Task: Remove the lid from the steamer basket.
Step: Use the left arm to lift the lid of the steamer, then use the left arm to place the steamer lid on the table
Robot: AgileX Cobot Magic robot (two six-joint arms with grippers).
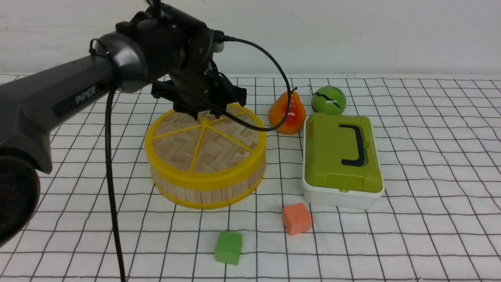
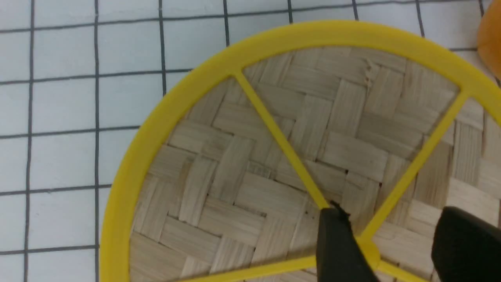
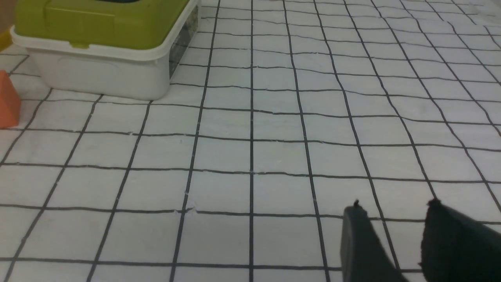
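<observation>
White "PiPER" lettering showed on the left arm [image 1: 58,98]. The lid [image 1: 203,145] sat flat on the steamer basket [image 1: 211,192], left of the table's [image 1: 430,235] middle. There was open cloth toward the left edge, and the green-topped box [image 1: 340,156] stood close on the right. The left gripper [image 1: 203,115] hung released at the lid's hub, fingers spread either side, grasping nothing. The right gripper [image 3: 394,211] stood unclenched over bare cloth.

A desk [image 1: 430,219] spreads across the whole foreground, its white surface ruled with a grid of thin black lines that waver slightly in places. Behind its far edge rises a plain off-white wall [image 1: 352,35], bare and faintly scuffed. The light is soft and even, casting only weak shadows.
</observation>
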